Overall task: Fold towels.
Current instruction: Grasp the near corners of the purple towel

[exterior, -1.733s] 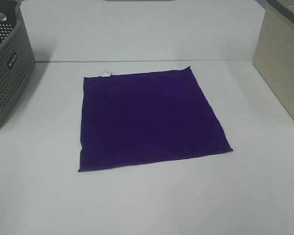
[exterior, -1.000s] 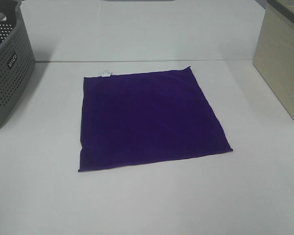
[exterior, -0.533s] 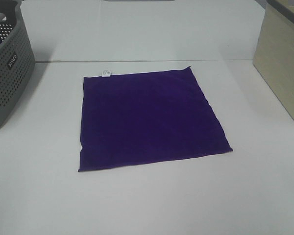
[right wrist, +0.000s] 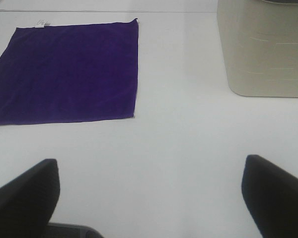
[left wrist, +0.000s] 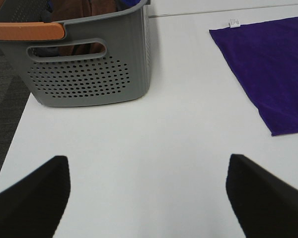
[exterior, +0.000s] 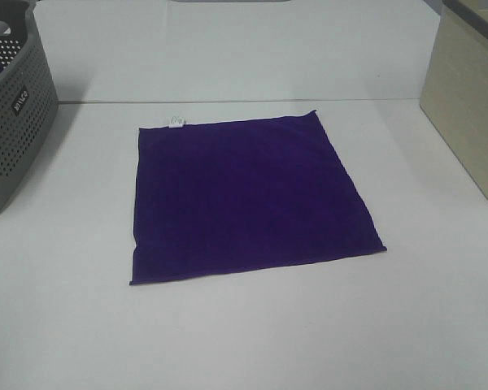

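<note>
A deep purple square towel (exterior: 248,199) lies flat and unfolded on the white table, with a small white tag (exterior: 177,122) on its far edge. It also shows in the left wrist view (left wrist: 270,69) and the right wrist view (right wrist: 69,69). Neither arm shows in the exterior high view. My left gripper (left wrist: 148,196) is open and empty above bare table, between the basket and the towel. My right gripper (right wrist: 151,198) is open and empty above bare table, between the towel and the beige bin.
A grey perforated basket (exterior: 12,114) stands at the left edge, also in the left wrist view (left wrist: 87,74), with cloth inside. A beige bin (exterior: 470,97) stands at the right edge, also in the right wrist view (right wrist: 263,47).
</note>
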Controlling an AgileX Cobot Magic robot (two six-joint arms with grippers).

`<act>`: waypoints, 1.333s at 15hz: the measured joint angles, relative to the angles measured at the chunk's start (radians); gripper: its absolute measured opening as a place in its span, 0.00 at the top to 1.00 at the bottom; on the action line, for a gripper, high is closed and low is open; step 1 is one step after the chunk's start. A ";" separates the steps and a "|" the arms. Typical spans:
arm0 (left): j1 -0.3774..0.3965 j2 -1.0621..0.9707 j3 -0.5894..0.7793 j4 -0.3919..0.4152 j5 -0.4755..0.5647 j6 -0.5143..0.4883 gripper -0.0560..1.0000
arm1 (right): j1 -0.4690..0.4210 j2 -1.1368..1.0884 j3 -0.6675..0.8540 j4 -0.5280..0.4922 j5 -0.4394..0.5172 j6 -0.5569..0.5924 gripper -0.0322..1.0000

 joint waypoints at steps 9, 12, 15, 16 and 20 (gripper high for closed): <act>0.000 0.000 0.000 0.000 0.000 0.000 0.20 | 0.000 0.000 0.000 -0.003 0.000 0.000 0.04; 0.000 0.000 0.000 0.000 0.000 0.000 0.20 | 0.000 0.000 0.000 -0.003 0.000 0.000 0.04; 0.000 0.000 0.000 0.000 0.000 0.000 0.20 | 0.000 0.000 0.000 -0.003 0.000 0.000 0.04; 0.000 0.000 0.000 0.000 0.000 0.000 0.20 | 0.000 0.000 0.000 -0.003 0.000 0.000 0.04; 0.000 0.000 0.000 0.000 0.000 0.013 0.18 | 0.000 0.000 0.000 -0.003 0.000 0.000 0.04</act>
